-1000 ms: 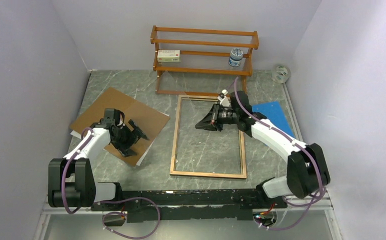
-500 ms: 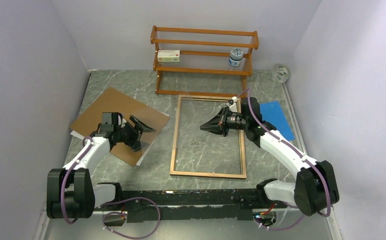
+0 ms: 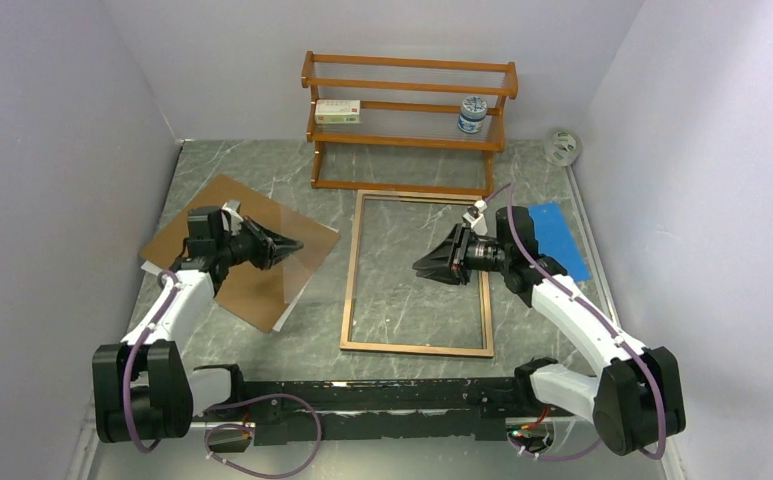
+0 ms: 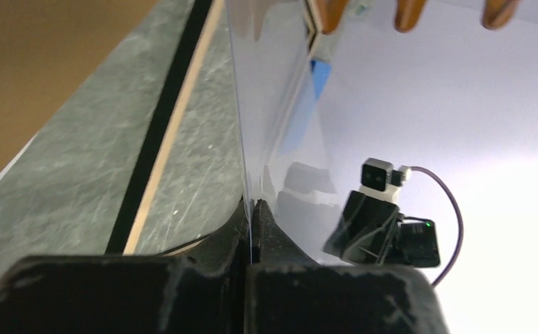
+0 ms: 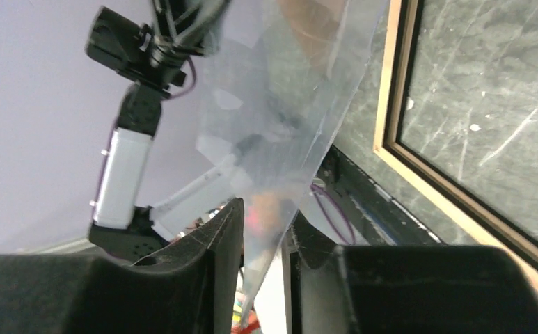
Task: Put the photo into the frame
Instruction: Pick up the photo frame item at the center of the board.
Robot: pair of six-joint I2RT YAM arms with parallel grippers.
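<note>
The photo [image 3: 284, 315] lies flat at the left of the table [image 3: 262, 165], almost wholly under the brown backing board [image 3: 232, 215]. Only a thin white margin shows along the board's near-right edge, so which face is up cannot be told. The frame [image 3: 417, 349] lies in the middle of the table, wood-brown back upward, with marble showing through its opening, apparently laid that way to take its layers from behind. A clear pane [image 5: 287, 104], presumably the frame's own, is held up off the table between the two arms. The left gripper [image 3: 287, 245] is clamped tight on one edge of it. The right gripper [image 3: 420, 266] has its jaws a little apart with the pane's corner between them, which reads as a handover to the left arm. Whether the right pads touch the pane is unclear. From overhead the pane is nearly invisible, its outline only faintly traced over the board, and both wrist views cut off its far edges.
</note>
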